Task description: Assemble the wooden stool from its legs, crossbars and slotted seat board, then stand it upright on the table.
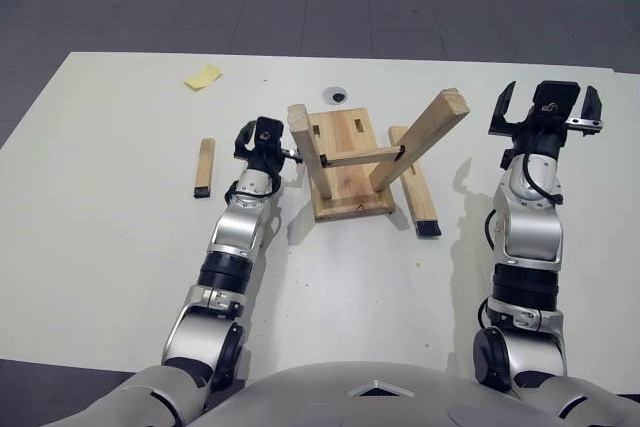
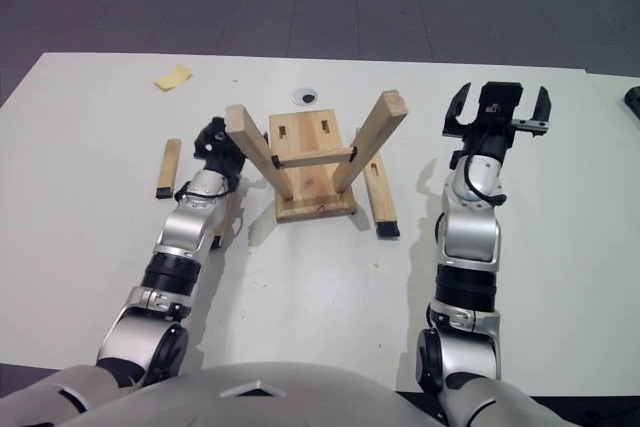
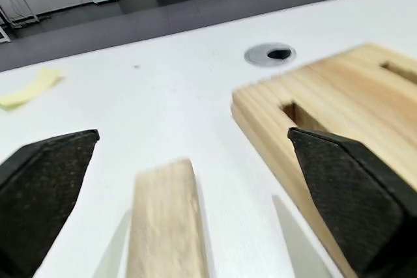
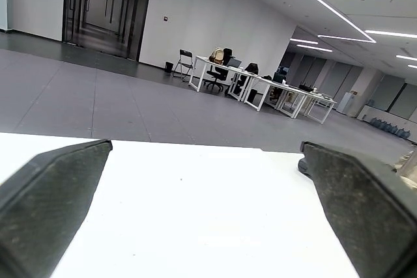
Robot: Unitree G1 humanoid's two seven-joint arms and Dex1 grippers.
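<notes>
**Seat the leg frame square before adding more parts**

The slotted seat board [image 1: 345, 199] lies flat on the tabletop [image 1: 110, 217], in front of the robot. Two legs stand in it, joined by a crossbar [image 1: 362, 156]. The left leg [image 1: 309, 152] is near upright; the right leg [image 1: 424, 133] leans outward, so the frame looks only partly seated.

The left gripper [image 1: 267, 137] sits low, just beside the left leg. In the left wrist view its fingers [image 3: 45, 183] are spread wide, with a wooden end between them but not pinched, so it holds nothing. The right gripper [image 1: 547, 97] is raised on the right, well apart from the stool, its jaws open and empty.

The step in hand seems to be picking up the loose piece between the left gripper's fingers. To do it well:
- Close on the piece squarely, so the grip does not twist it.
- Before fitting the piece, bring the right gripper to the leaning leg and press it straight down, not sideways, or the crossbar may pop free.

A loose leg [image 1: 414, 189] lies beside the board's right edge, and a shorter piece [image 1: 204, 167] lies left of the left gripper; both are likely still to be fitted.
</notes>
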